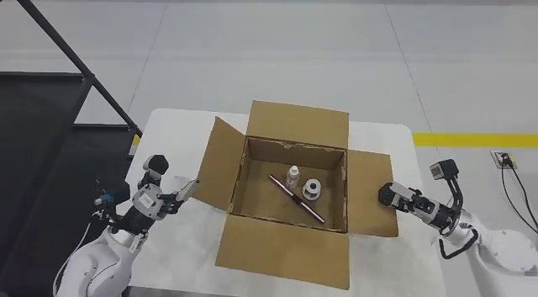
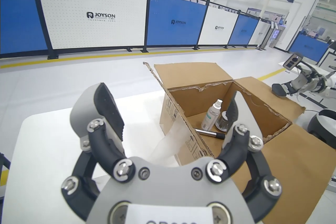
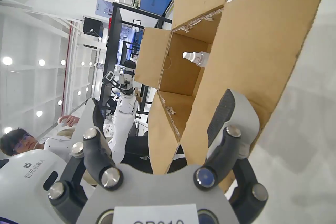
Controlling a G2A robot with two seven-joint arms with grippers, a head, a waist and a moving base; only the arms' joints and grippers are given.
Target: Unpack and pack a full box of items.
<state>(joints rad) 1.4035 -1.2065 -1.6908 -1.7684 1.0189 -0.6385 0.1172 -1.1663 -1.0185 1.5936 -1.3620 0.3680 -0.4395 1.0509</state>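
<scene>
Left gripper (image 1: 192, 186) sits lower left in the top view, right gripper (image 1: 382, 193) lower right, each at the outer edge of a spread flap of the central brown box (image 1: 294, 124). Bare table (image 1: 178, 139) flanks both. Left wrist view: fingers (image 2: 109, 109) released, white bottle (image 2: 212, 116) upright inside the box beside a jar (image 2: 223, 124) and pen (image 2: 210, 133). Right wrist view: fingers (image 3: 221, 114) likewise parted.
</scene>
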